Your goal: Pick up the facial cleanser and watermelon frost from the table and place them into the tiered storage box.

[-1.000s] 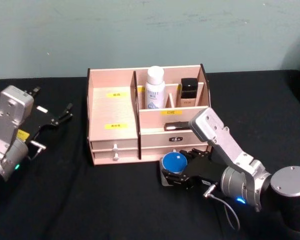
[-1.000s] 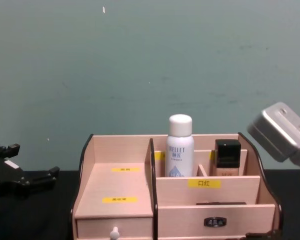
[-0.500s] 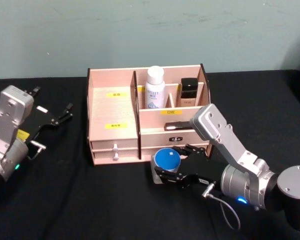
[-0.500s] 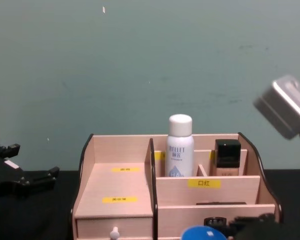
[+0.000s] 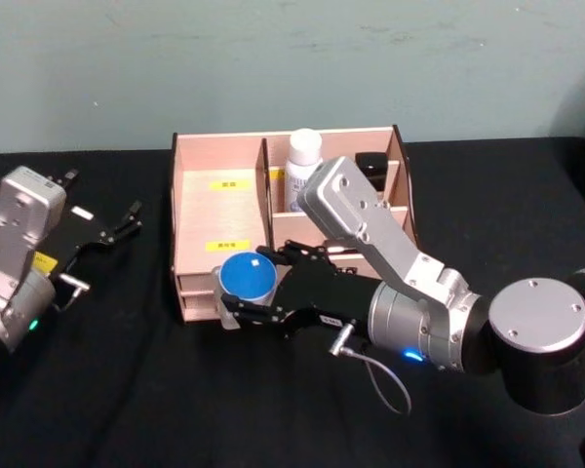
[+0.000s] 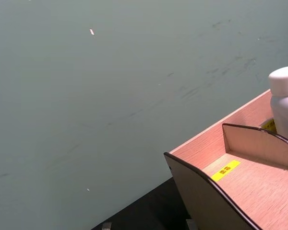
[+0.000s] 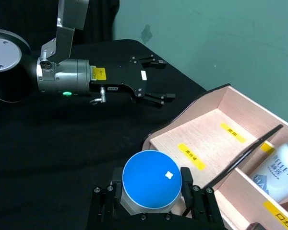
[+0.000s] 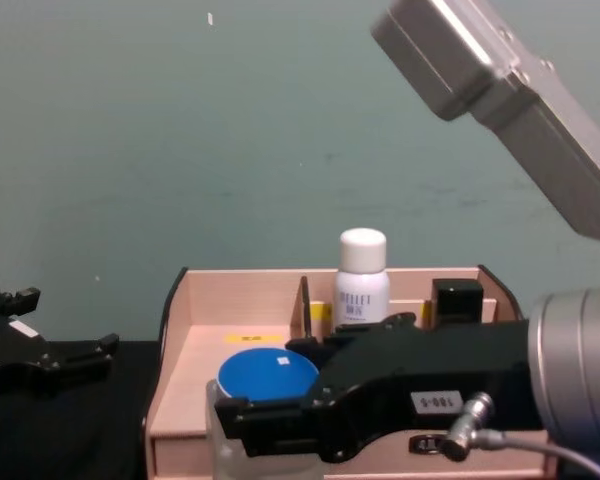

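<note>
1. The right end effector [image 7: 150,194] is clenched on a blue-lidded jar [image 5: 248,277], one finger pressed to each side of its body. I cannot tell which of the two named items the jar is.
2. The jar is held upright and, by my judgement, clear of the tabletop [image 5: 127,390]. It is at the front left of the box [image 5: 219,210].
3. The left end effector [image 5: 117,222] is parked with its fingers spread, well off to the far side of the jar and level with the box's back half.
4. Box contents:
   - The wide stepped compartment just beyond the jar holds nothing but two yellow labels [image 7: 191,156].
   - Across the divider [image 7: 245,155], a white bottle [image 5: 303,156] stands upright in a rear cell.
   - A dark-capped bottle [image 5: 370,166] stands in the next cell.
   - Both drawers look closed, though the arm partly hides them.
5. Risks, as judgements:
   - The jar sits low against the box front, so moving forward without lifting could hit the front edge and push the box.
   - The grip is on a smooth round wall, so a knock could twist or drop the jar.
   - The right arm's upper link hangs over the rear cells, so swinging across could knock over the white bottle.
   - Letting go across a step edge could leave the jar tilted.
</note>
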Robot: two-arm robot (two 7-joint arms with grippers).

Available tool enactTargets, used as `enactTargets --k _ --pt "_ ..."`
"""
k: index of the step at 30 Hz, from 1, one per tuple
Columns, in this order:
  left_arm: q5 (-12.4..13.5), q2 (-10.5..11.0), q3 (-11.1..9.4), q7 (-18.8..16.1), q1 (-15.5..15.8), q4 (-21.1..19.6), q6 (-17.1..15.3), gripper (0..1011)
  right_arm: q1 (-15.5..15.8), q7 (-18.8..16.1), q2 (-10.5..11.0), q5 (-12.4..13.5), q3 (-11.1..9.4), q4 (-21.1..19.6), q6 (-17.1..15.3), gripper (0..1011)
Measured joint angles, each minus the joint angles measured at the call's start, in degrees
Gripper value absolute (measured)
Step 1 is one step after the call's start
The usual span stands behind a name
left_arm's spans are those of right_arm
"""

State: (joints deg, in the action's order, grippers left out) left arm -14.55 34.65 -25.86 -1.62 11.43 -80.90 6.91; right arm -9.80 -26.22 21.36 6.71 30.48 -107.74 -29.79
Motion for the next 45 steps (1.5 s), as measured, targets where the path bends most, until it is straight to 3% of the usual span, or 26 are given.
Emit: enactTargets --k 11,45 --pt "0.0 0.0 0.0 0.0 0.0 0.0 0.0 1001 -2.1 0.9 -0.7 -0.3 0.5 1.5 0.0 729" --pt "0.0 0.0 0.0 0.0 0.0 0.0 0.0 1001 -11.8 3.0 -9.2 -4.2 2.0 15.9 1.2 729"
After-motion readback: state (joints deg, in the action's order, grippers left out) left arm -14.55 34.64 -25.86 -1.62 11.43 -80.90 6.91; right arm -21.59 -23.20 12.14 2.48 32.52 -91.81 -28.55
